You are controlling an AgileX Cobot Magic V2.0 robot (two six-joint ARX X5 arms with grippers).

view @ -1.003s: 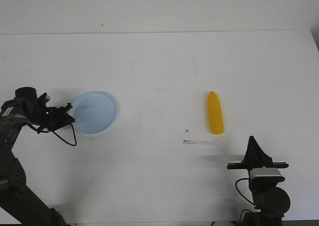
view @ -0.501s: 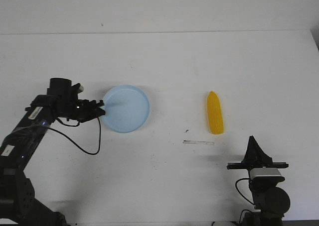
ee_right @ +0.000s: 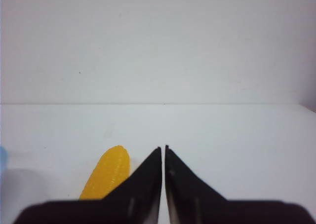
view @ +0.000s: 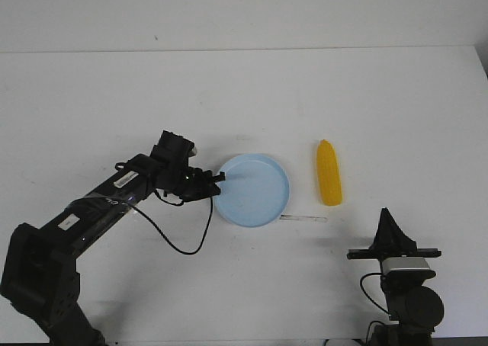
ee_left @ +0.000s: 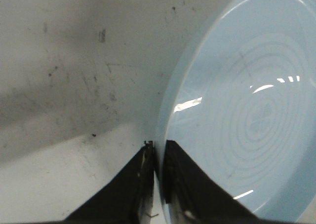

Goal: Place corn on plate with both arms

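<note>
The pale blue plate sits near the table's middle, with my left gripper shut on its left rim. In the left wrist view the plate fills one side, its rim pinched by my left gripper. The yellow corn lies flat on the table just right of the plate, apart from it, tapered end pointing away. My right gripper hovers shut near the front edge, in front and right of the corn. The right wrist view shows the corn beside the closed right gripper.
A thin pale strip lies on the white table between the plate's right edge and the corn. A small dark speck sits close to it. The left arm's black cable loops over the table below the arm.
My left gripper has dragged the plate steadily rightward across the table, from the far left to just beside the corn. The right arm and the corn have stayed still.
</note>
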